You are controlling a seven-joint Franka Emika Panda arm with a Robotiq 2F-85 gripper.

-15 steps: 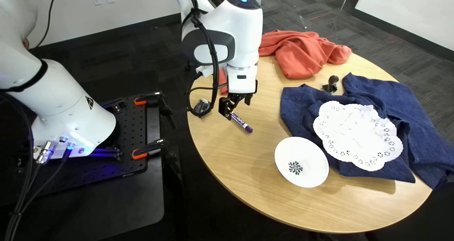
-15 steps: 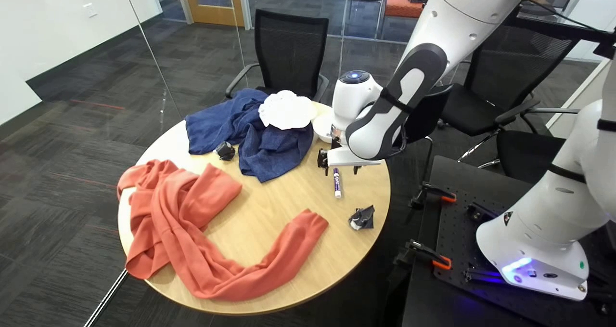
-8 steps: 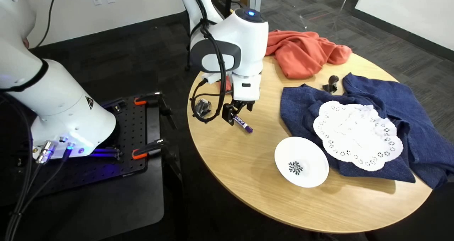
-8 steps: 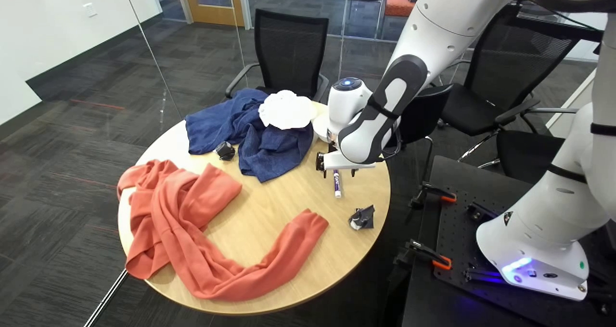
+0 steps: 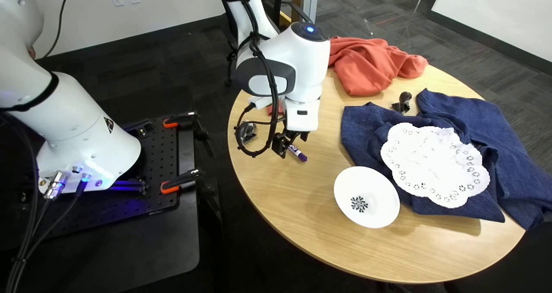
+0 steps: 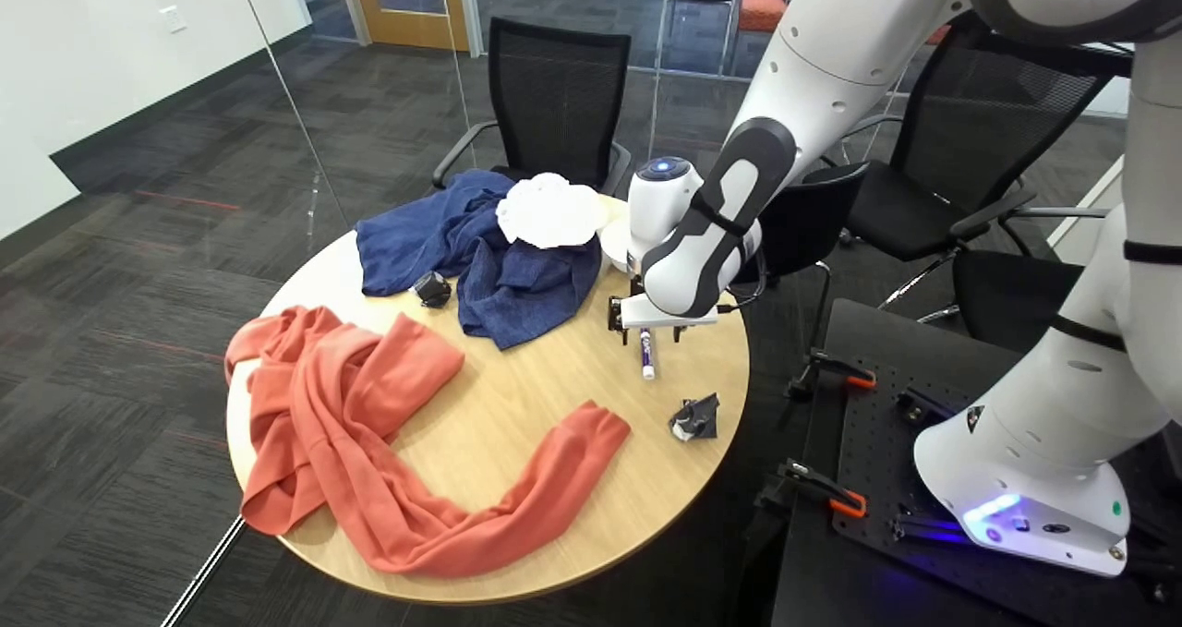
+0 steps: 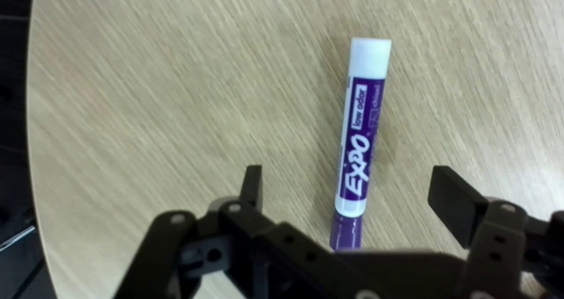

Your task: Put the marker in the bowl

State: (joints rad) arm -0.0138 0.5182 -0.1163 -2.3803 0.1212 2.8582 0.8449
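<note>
Lower now than a second ago, our hand (image 7: 347,189) has sunk toward the marker (image 7: 361,131), which lies where it lay on the worktop (image 5: 297,193). We hold nothing yet: the fingers stand well apart, one on each side of the marker, with bare worktop showing past both of its edges in the wrist view. How far above that surface the fingertips hang we cannot tell, and that is our first worry. If we close too high, we pinch air or skid off the round barrel; too low, and the tips may jam against the worktop. Should one finger arrive ahead of its partner, the marker could roll. The fingers appear to flank the half nearer the purple cap, so a grip there might let the white end dip once we lift. Near that white end sits a dark crumpled lump (image 6: 697,417), which we might nudge if we drift. Further out is the bowl (image 5: 366,196), its rim beside or over the edge of the blue cloth (image 5: 513,163); we cannot say which. Letting go near that rim could leave the marker leaning, then tipping out. Farther still, the white doily (image 5: 435,165) on that cloth could draw a careless aim past the bowl.
</note>
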